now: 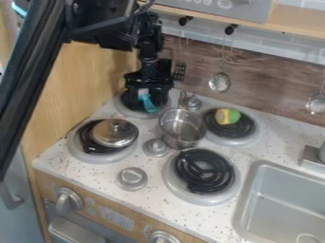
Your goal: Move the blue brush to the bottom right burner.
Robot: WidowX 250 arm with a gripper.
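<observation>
Gripper point(146, 88): is being held over top left burner point(129, 113); spread or pinching, cannot be told
Blue brush point(149, 103): is being overhung by it

Clock centred on metal pot point(182, 128) | 10: gripper point(146, 90), blue brush point(149, 103) over burner point(122, 108) | 9: silver lid point(115, 132) on burner | 1: hanging slotted spoon point(219, 83) | 3: yellow-green toy point(227, 116) on burner | 5: black-coiled burner point(203, 171), worktop point(158, 201) around

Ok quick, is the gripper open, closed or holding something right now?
Gripper: right at the blue brush, over the back left burner; open, closed or holding it, I can't tell.
</observation>
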